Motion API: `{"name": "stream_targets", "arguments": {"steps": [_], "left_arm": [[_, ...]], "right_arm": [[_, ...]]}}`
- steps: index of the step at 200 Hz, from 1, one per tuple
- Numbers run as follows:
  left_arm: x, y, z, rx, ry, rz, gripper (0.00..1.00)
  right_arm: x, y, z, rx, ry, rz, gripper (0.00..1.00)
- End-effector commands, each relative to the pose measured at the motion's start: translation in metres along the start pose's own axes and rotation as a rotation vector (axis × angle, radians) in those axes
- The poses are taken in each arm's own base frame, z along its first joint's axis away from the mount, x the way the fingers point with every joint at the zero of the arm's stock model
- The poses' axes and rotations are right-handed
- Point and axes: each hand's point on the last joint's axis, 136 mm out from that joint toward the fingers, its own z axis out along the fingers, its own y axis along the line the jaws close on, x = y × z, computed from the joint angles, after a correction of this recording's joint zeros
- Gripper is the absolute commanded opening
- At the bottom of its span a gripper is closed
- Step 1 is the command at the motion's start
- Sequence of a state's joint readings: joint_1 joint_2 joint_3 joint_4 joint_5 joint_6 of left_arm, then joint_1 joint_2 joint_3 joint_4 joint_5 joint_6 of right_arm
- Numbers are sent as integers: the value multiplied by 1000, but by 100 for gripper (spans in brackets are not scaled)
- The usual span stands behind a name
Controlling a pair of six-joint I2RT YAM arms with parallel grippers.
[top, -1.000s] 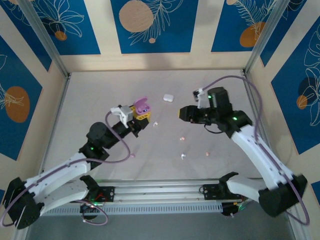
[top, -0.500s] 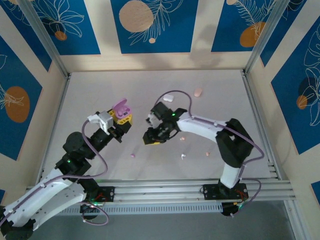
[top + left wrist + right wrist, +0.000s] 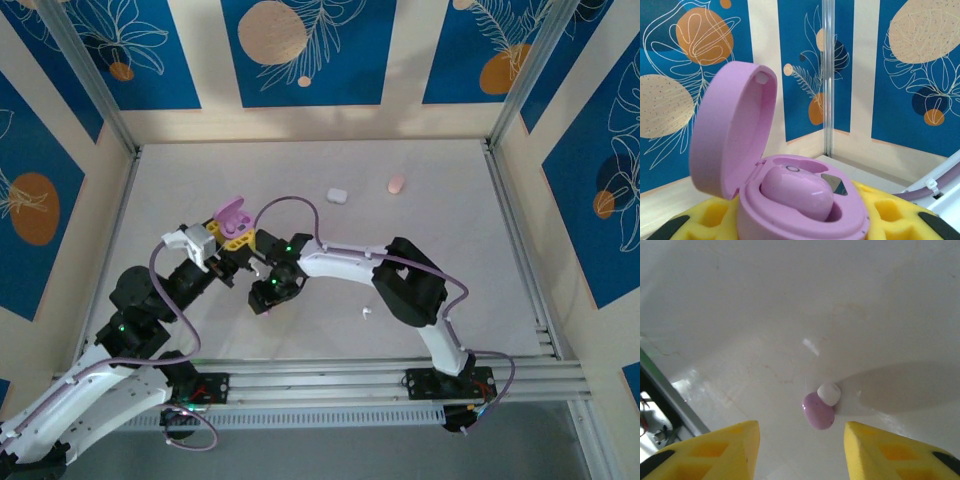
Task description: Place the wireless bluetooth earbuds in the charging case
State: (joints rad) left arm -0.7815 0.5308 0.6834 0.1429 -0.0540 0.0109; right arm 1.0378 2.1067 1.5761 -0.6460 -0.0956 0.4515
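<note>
Pickup of 2nd purple bud
R tool [image 3: 800, 452], spread, hovers over purple earbud [image 3: 818, 412] on tabletop [image 3: 730, 315]; L tool [image 3: 799, 222] pinches open purple case [image 3: 730, 145], seated bud [image 3: 797, 192] inside. Next, prob.: drop, centre, close gently.

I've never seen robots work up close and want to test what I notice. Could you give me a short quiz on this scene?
1. True or false: the lid of the purple case held by the left gripper is shut.
2. What lies on the table between the right gripper's open fingers? A) a purple bud B) a screw C) a coin
3. How many buds can be seen sitting inside the purple case?

Key
1. False: the lid stands open.
2. A
3. One seated bud.
</note>
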Motion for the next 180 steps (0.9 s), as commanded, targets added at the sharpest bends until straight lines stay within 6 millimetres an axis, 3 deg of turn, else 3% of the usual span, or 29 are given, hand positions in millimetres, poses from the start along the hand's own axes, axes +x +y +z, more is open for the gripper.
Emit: {"name": "stream_targets", "arguments": {"steps": [1,74,113,129,180], "left_arm": [[-26,-1,-7,2,-61,17,32],[-29,-2,-6,9,-67,19,32],[-29,-3,-5,13,-65,18,32],[-29,-3,-4,14,-64,18,32],[-22,-5,3,26,-47,11,32]], "right_arm": [[2,-7,3,73,28,-51,49],[11,-12,25,188,103,-130,43],[14,-18,25,243,112,-145,31],[15,-25,18,264,105,-138,26],[27,-57,-25,289,47,-60,23]]}}
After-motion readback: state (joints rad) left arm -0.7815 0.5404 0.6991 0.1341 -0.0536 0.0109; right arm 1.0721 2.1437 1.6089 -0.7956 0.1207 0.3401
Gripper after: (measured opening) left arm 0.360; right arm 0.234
